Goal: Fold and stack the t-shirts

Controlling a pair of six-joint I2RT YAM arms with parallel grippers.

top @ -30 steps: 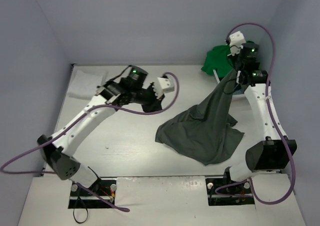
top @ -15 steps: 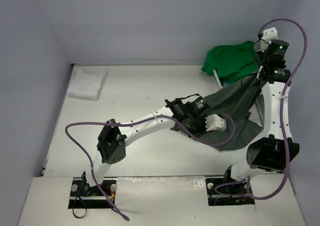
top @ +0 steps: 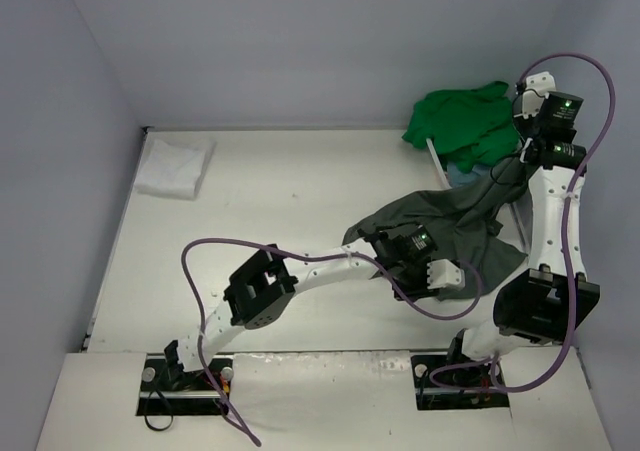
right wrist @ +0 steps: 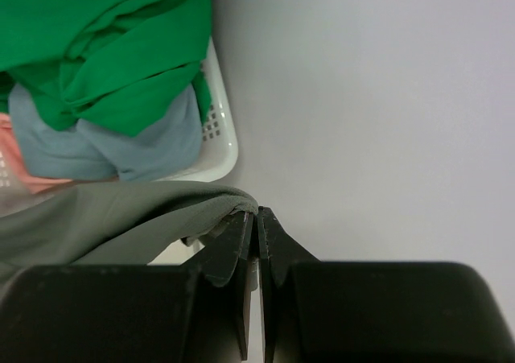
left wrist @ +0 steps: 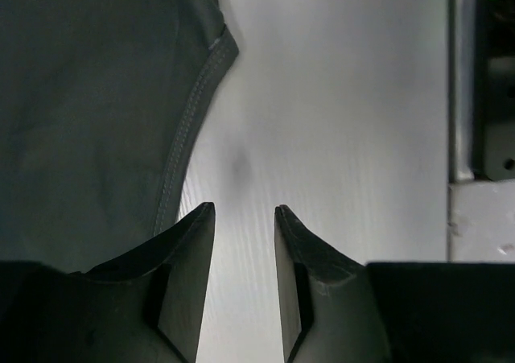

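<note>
A dark grey-olive t-shirt (top: 440, 221) lies half spread on the table, and its far right corner is pulled up. My right gripper (top: 508, 171) is shut on that corner, and the right wrist view shows the cloth (right wrist: 121, 218) pinched at the fingertips of the right gripper (right wrist: 257, 210). My left gripper (top: 455, 276) hovers low at the shirt's near edge. It stands open (left wrist: 244, 208) over bare table, with the stitched hem (left wrist: 189, 129) just to its left. A folded white t-shirt (top: 175, 166) lies at the back left. The green t-shirt (top: 465, 121) and a light blue one (right wrist: 121, 150) sit in the basket.
The white plastic basket (right wrist: 217, 138) stands in the back right corner against the wall, and a pink cloth (right wrist: 24, 178) shows inside it. The left arm stretches across the table's middle, trailing its purple cable (top: 200, 261). A metal base rail (left wrist: 463, 97) runs along the near edge.
My left arm has swung from the middle of the table to the shirt's near edge, and its jaws have opened. My right gripper has carried the shirt's corner farther to the right.
</note>
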